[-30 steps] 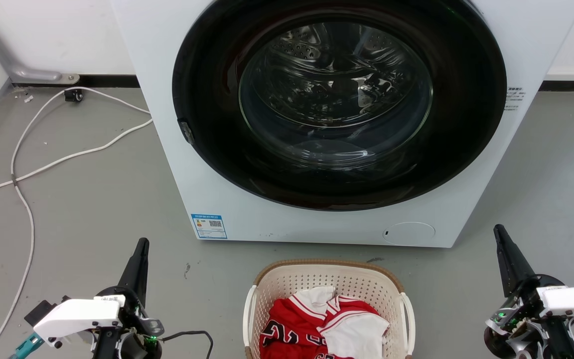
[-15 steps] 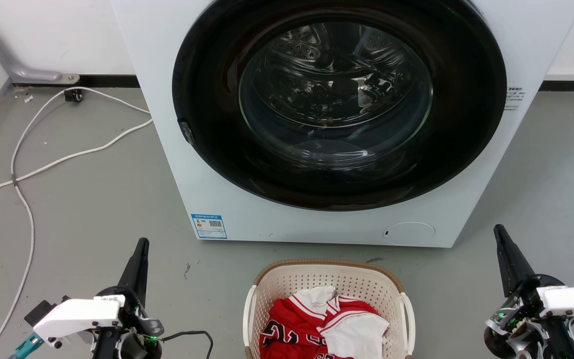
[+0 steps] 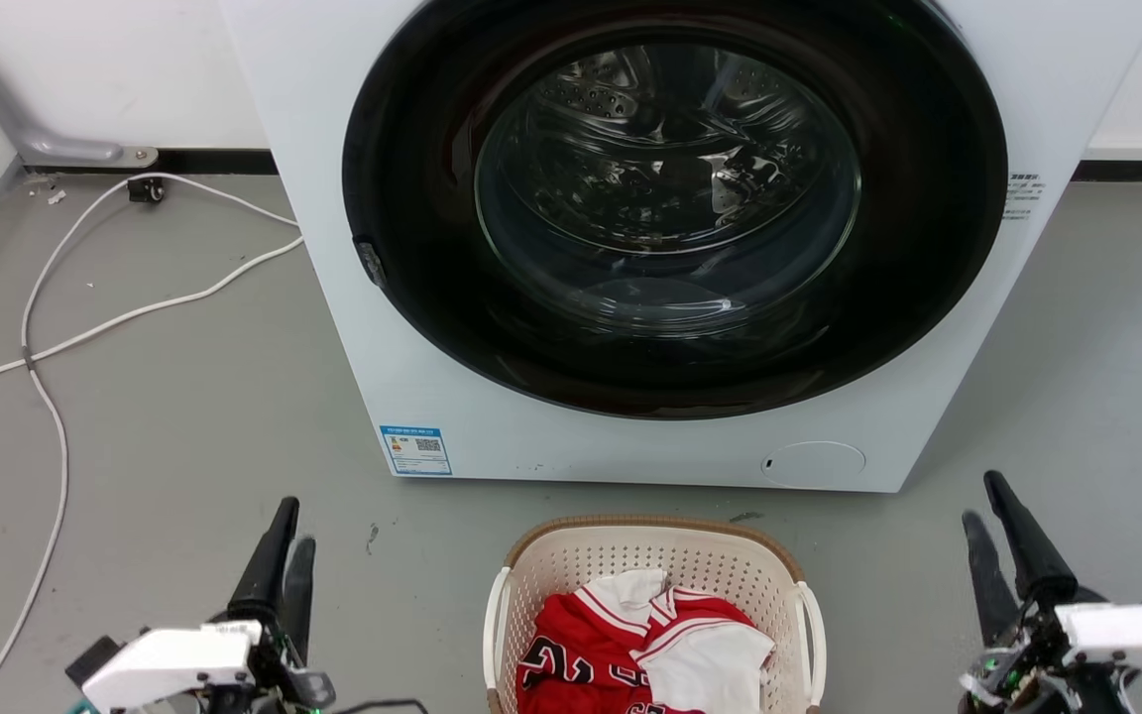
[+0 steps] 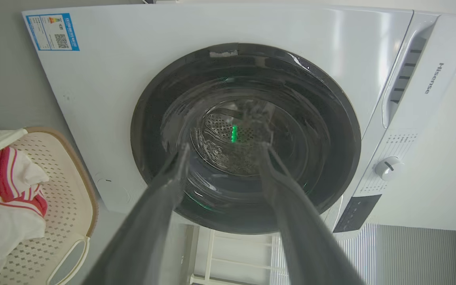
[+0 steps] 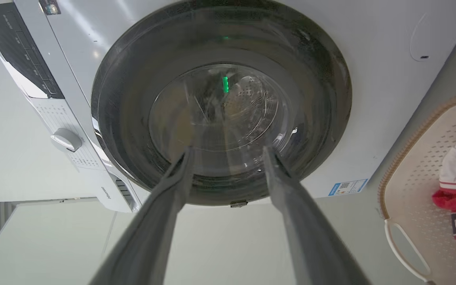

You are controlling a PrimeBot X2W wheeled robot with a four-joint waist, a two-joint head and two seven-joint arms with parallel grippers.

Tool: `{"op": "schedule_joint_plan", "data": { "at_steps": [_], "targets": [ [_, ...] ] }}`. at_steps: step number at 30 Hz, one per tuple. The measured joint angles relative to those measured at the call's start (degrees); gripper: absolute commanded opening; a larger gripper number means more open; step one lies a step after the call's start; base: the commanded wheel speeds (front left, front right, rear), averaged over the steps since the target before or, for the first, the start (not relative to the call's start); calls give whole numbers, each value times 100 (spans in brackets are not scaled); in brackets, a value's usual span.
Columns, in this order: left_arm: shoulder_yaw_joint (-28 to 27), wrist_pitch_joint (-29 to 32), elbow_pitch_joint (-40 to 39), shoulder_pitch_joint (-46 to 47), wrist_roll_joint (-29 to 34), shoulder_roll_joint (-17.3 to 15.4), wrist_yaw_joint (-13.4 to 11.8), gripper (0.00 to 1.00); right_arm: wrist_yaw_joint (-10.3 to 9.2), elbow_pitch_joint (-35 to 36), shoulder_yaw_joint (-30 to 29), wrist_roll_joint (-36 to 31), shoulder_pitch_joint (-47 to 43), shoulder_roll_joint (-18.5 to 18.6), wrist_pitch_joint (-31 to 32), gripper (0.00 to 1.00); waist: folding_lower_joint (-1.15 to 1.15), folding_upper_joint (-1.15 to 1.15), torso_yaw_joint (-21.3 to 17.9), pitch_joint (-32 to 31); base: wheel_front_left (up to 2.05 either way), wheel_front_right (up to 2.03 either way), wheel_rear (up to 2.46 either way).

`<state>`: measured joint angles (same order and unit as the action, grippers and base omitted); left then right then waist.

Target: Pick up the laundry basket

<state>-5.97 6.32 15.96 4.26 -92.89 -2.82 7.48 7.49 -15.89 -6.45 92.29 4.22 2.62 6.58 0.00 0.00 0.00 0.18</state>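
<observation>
- Spotted laundry basket (image 3: 652, 522) on the floor, low centre of head view, just in front of washing machine (image 3: 333, 297); loaded with red-and-white jersey (image 3: 621, 645).
- Logged left gripper (image 3: 294, 526) and right gripper (image 3: 982, 498) flanking the basket, well apart from it, aimed at the machine, with fingers spread and gripping nothing.
- Judged as approach step: no contact with basket yet.
- To do it well: swing both wrists inward and down toward white side handles (image 3: 494, 615), one per side.
- Match height and timing across arms.
- Hook fingers through the handle loops or under the brown rim, not onto the perforated wall.
- Close evenly, then lift level to avoid tipping the jersey out.
- Mind white cable (image 3: 28, 363) on floor off to the left; likely out of reach.
- Head view: gives both grippers and both handles at once, good for a symmetry check; crops basket's near end.
- Wrist views: give a plain look at the gap between fingers, one handle each, basket at frame edge; add machine's knob (image 4: 386, 168) and control panel (image 5: 18, 51).
</observation>
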Motion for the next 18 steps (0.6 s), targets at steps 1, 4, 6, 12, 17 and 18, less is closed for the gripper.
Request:
{"op": "schedule_joint_plan", "data": {
  "at_steps": [1, 4, 6, 12, 17, 18],
  "targets": [
    [3, -2, 42, -52, 1, 5, 0, 100, -1, -48, 5, 0, -51, -3, -8, 100, 0, 0, 0, 0, 0, 0, 0],
    [24, -85, 42, -104, 16, 11, -1, 100, -1, -44, 43, -9, -104, -5, -86, 100, 0, 0, -1, 2, 0, 0, 0],
    [38, -141, 14, -104, 52, 10, -1, 100, -1, -2, 73, -16, -103, -8, -141, 100, 0, 0, -2, 5, 0, 0, 0],
    [75, -307, -73, -109, 163, 10, -1, 100, -1, 94, 119, -90, -112, -9, -311, 100, 0, 0, -5, 15, 0, 0, 0],
    [62, -438, -119, -121, 310, 10, -1, 100, -1, 127, 131, -204, -133, -9, -438, 100, 0, 0, -4, 23, 0, 0, 0],
    [38, -459, -125, -130, 350, 11, -1, 100, -1, 130, 125, -220, -134, -9, -465, 100, 0, 0, -3, 24, 0, 0, 0]
  ]
}}
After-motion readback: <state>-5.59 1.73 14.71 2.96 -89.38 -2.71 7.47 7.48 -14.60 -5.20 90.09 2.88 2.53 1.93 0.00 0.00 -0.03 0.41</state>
